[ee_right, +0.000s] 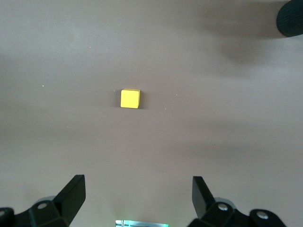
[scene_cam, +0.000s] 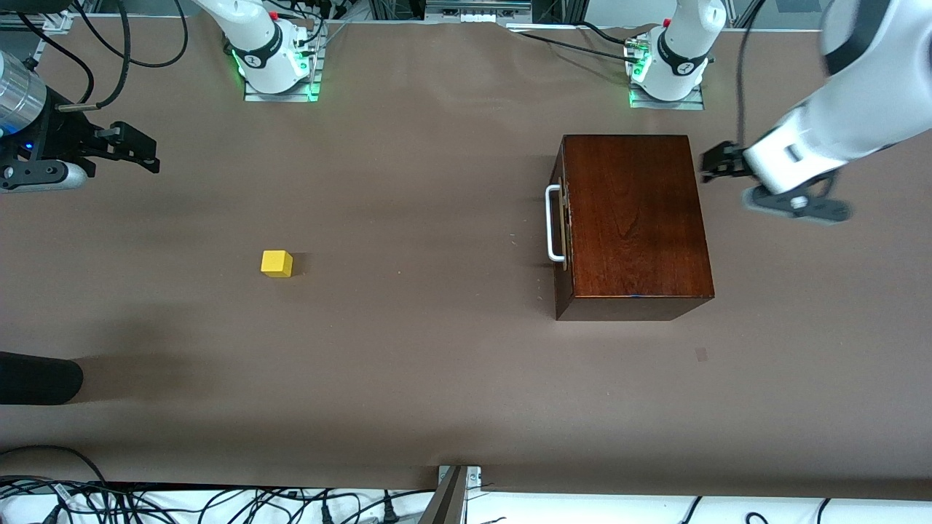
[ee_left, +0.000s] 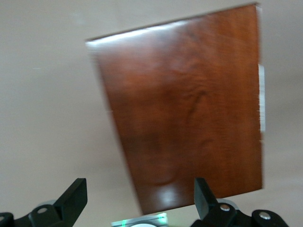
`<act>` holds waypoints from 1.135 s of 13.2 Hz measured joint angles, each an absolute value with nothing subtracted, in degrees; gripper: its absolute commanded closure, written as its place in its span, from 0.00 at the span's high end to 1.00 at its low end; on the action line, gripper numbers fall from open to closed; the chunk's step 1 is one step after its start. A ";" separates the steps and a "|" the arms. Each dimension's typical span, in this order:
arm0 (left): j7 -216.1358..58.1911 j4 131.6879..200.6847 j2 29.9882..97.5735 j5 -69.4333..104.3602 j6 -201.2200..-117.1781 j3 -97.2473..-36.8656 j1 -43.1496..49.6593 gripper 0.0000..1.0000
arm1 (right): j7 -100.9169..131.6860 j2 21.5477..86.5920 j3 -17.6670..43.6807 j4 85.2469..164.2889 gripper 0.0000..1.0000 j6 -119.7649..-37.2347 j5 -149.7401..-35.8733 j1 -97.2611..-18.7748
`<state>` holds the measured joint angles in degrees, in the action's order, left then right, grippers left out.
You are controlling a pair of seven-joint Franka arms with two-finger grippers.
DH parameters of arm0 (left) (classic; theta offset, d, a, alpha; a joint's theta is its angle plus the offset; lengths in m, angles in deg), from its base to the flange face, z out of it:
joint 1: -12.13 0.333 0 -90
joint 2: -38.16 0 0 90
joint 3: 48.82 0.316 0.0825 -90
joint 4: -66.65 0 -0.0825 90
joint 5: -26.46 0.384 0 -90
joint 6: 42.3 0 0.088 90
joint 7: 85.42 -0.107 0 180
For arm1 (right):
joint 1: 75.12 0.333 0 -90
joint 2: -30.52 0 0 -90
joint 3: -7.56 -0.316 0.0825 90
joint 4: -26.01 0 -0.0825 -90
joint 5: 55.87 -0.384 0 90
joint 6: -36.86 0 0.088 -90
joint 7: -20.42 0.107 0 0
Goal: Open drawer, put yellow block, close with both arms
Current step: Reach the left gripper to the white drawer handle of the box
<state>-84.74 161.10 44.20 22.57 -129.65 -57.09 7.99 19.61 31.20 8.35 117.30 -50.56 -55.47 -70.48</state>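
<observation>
Both grippers hang open and empty above the brown table [scene_cam: 437, 364]: left gripper [scene_cam: 717, 166] beside the mahogany box [scene_cam: 633, 218], right gripper [scene_cam: 135, 149] at its own end. Drawer [scene_cam: 561, 218] sits shut; yellow block [scene_cam: 277, 263] lies on the mat, well apart. Cables [scene_cam: 218, 506] trail along the table's near edge.

No readable text, label, brand, number or sign on anything in these views.

- A robotics laboratory is indicated.
- Two green-lit arm bases [scene_cam: 277, 69] are bolted to a brown-covered table [scene_cam: 408, 364].
- Loose cables [scene_cam: 218, 502] are seen along the table's edge.
</observation>
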 measured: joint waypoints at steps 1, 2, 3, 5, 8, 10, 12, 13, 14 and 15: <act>-83.02 160.46 46.28 21.98 -130.89 -58.10 7.41 1.00 | 19.61 31.21 8.35 117.30 1.00 -50.56 -55.47 -70.48; -81.30 158.97 48.67 21.72 -131.64 -58.74 6.46 1.00 | 19.61 31.21 8.35 117.29 1.00 -50.56 -55.47 -70.49; -79.92 157.10 51.20 21.66 -131.92 -59.13 5.05 1.00 | 19.61 31.22 8.36 117.29 1.00 -50.56 -55.47 -70.49; -76.52 154.72 55.49 21.65 -132.75 -59.49 0.54 1.00 | 19.61 31.25 8.38 117.28 1.00 -50.56 -55.47 -70.50; -64.18 154.02 59.90 21.69 -139.30 -59.67 -7.88 1.00 | 19.61 31.27 8.39 117.27 1.00 -50.57 -55.47 -70.51; -58.12 153.93 61.71 21.70 -141.93 -59.73 -11.64 1.00 | 19.61 31.28 8.40 117.26 1.00 -50.57 -55.47 -70.51; -52.59 153.91 63.12 23.65 -143.53 -59.75 -15.39 1.00 | 19.61 31.28 8.40 117.26 1.00 -50.57 -55.47 -70.51; -50.87 153.95 63.78 25.22 -143.92 -59.75 -16.82 1.00 | 19.61 31.28 8.40 117.26 1.00 -50.57 -55.47 -70.51; -50.10 154.17 64.34 26.18 -144.48 -59.75 -17.54 1.00 | 19.61 31.28 8.40 117.26 1.00 -50.57 -55.47 -70.51; -49.83 154.91 64.67 26.62 -145.61 -59.74 -17.74 1.00 | 19.61 31.29 8.40 117.26 1.00 -50.57 -55.47 -70.51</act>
